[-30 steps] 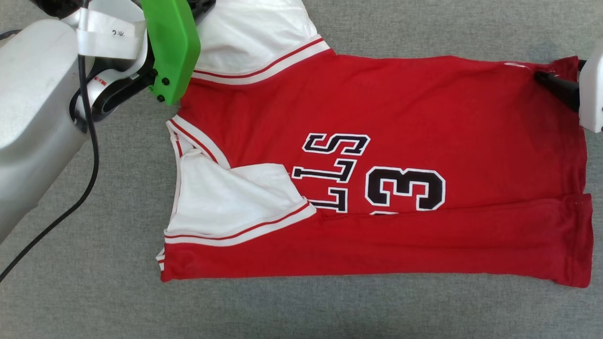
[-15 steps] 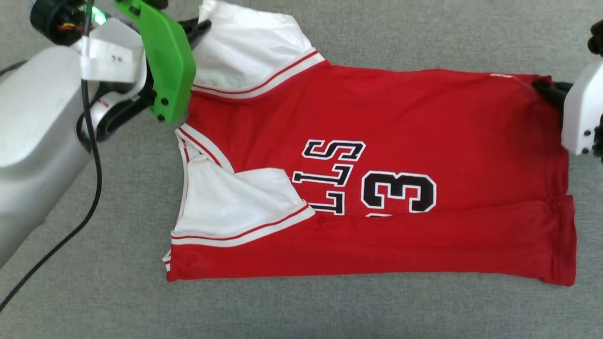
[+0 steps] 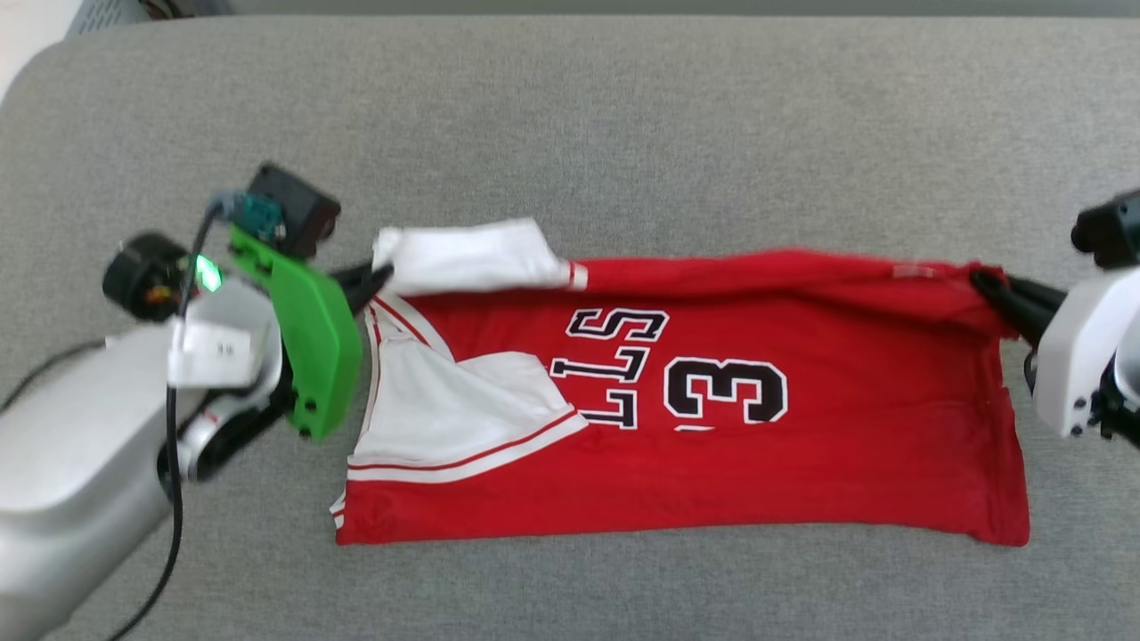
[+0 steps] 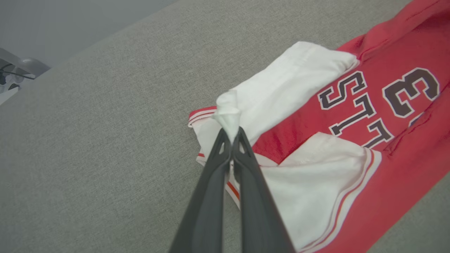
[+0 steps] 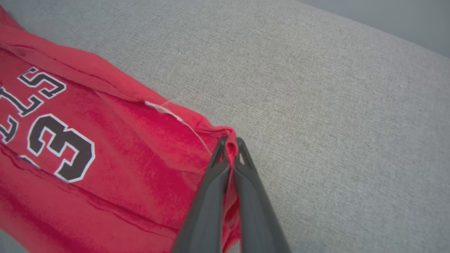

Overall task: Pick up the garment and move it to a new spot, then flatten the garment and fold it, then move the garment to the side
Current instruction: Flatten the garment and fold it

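Red jersey cloth, head view: the garment [image 3: 712, 463] lies on the grey padded surface [image 3: 623, 116], near edge flat, far edge raised and strung between the left gripper [image 3: 383, 271] and the right gripper [image 3: 982, 283], both pinched shut on it. Risk, my read: if the 2 arms carry that edge over at unequal pace the fold skews, and the folded-in near band and near sleeve [image 3: 454, 405] could drag out of line as the cloth pulls. Look: red body, black letters and a 3 [image 3: 726, 389] outlined white, white sleeves with red-striped trim, 1 long crease along the near side. Left wrist view: fingers [image 4: 211, 189] closed tight on a small bunched tip of the white far sleeve [image 4: 288, 77]. A bite that thin could slip out, or the sleeve could stretch while the shoulder lags. Sleeve flops over onto the red chest. Right wrist view: fingers clamped on the red hem corner [image 5: 225, 135], cloth wadded between them. A pale thread [image 5: 182, 121] runs toward the tips and could snag. Hem wrinkled there, rest fairly smooth.
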### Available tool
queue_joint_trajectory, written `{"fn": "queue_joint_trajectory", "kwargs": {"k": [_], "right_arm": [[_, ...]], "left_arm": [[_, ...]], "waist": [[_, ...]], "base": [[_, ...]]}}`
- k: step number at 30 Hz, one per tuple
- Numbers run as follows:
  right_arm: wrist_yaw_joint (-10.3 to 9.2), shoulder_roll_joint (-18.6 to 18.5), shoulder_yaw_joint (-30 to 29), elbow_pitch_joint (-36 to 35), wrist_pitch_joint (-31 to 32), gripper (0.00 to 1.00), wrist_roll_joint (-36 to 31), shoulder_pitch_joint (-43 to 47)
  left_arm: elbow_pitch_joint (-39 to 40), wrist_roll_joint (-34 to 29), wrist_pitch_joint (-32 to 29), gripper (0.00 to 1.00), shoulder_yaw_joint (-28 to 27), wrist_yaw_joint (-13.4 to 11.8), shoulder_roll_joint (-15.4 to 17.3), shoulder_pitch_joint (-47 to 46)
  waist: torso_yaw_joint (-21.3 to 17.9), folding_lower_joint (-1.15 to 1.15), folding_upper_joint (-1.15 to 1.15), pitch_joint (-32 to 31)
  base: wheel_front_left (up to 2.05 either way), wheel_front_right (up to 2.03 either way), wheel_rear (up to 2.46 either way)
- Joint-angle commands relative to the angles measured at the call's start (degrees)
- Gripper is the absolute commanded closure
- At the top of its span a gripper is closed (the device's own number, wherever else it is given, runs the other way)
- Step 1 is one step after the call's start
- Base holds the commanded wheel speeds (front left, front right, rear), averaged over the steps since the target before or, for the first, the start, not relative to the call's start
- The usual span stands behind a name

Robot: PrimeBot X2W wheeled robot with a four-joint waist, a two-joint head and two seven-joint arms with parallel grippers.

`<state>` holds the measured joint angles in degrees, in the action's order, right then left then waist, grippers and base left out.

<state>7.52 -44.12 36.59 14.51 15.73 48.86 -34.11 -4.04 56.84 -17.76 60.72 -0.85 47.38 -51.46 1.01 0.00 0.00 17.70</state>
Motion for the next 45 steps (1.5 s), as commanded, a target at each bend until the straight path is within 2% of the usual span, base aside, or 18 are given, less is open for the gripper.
{"fn": "queue_joint_trajectory", "kwargs": {"k": [1, 7, 12, 16, 21, 22, 23, 24, 28, 30, 35, 39, 45], "right_arm": [[-0.03, -0.41, 0.12, -0.58, -0.94, 1.00, 1.03, 2.03], [-0.03, -1.27, -0.39, -3.32, -4.25, 1.00, 1.43, 9.46], [-0.03, -1.49, -1.45, -4.75, -5.30, 1.00, 1.98, 15.30], [-0.03, -1.23, -1.22, -4.52, -4.35, 1.00, 1.39, 17.56], [-0.03, 0.83, -0.64, -1.98, -3.66, 1.00, 1.28, 18.16], [-0.03, 1.36, -0.63, -1.67, -3.74, 1.00, 1.65, 18.25], [-0.03, 1.81, -0.54, -1.52, -3.68, 0.53, 2.14, 18.36], [-0.03, 1.89, -0.51, -1.64, -3.89, 0.00, 2.29, 18.35], [-0.03, 1.34, -2.01, -3.68, -5.68, 0.00, 4.07, 18.81], [-0.03, 0.49, -3.63, -5.57, -6.65, 0.00, 5.45, 19.15], [-0.03, -2.35, -9.25, -10.37, -7.12, 0.00, 8.92, 19.54], [-0.03, -3.99, -13.46, -10.44, -5.52, 0.00, 12.05, 19.80], [-0.03, -4.79, -16.24, -6.24, 2.65, 0.00, 20.36, 21.36]], "left_arm": [[0.96, 0.67, 0.81, 1.00, 0.35, -0.97, 0.96, 2.59], [4.37, 2.72, 3.64, 1.00, 2.03, -3.90, 2.78, 11.03], [4.32, 3.55, 5.10, 1.00, 3.61, -5.10, 2.95, 15.71], [2.65, 4.53, 5.97, 1.00, 4.34, -5.13, 2.00, 17.94], [-1.91, 5.10, 7.19, 1.00, 4.65, -4.98, -0.03, 19.04], [-2.62, 5.18, 7.71, 0.97, 4.51, -5.02, -0.43, 19.16], [-3.37, 5.09, 8.54, 0.51, 4.32, -5.20, -0.77, 19.34], [-3.76, 5.12, 9.52, 0.00, 3.97, -5.43, -0.96, 19.55], [-3.76, 4.86, 14.75, 0.00, 2.04, -6.87, -0.57, 20.86], [-2.92, 4.88, 18.28, 0.00, 0.34, -8.50, -0.10, 21.72], [-0.02, 2.43, 26.90, 0.00, -2.98, -14.71, 1.17, 23.63], [2.00, 0.50, 31.05, 0.00, -5.44, -19.10, 0.58, 24.93], [3.38, -3.58, 32.67, 0.00, -10.71, -24.07, -1.42, 27.60]], "waist": [[-0.31, 0.00, 0.00, -2.56], [-0.34, 0.00, 0.00, -4.55], [-0.39, 0.00, 0.00, -4.63], [-0.75, 0.00, 0.00, -3.80], [-0.81, 0.00, 0.00, -3.04], [-0.79, 0.00, 0.00, -3.10], [-0.84, 0.00, 0.00, -3.31], [-0.85, 0.00, 0.00, -3.57], [-0.96, 0.00, 0.00, -5.45], [-0.99, 0.00, 0.00, -6.33], [-1.01, 0.00, 0.00, -7.69], [-0.61, 0.00, 0.00, -7.86], [0.52, 0.00, 0.00, -7.31]], "base": [[0.00, 0.00, 0.00], [0.00, 0.00, 0.00], [0.00, 0.00, 0.00], [0.00, 0.00, 0.00], [0.00, 0.00, 0.00], [0.00, 0.00, 0.00], [0.00, 0.00, 0.00], [0.00, 0.00, 0.00], [0.00, 0.00, 0.00], [0.00, 0.00, 0.00], [0.00, 0.00, 0.00], [0.00, 0.00, 0.00], [0.00, 0.00, 0.00]]}}
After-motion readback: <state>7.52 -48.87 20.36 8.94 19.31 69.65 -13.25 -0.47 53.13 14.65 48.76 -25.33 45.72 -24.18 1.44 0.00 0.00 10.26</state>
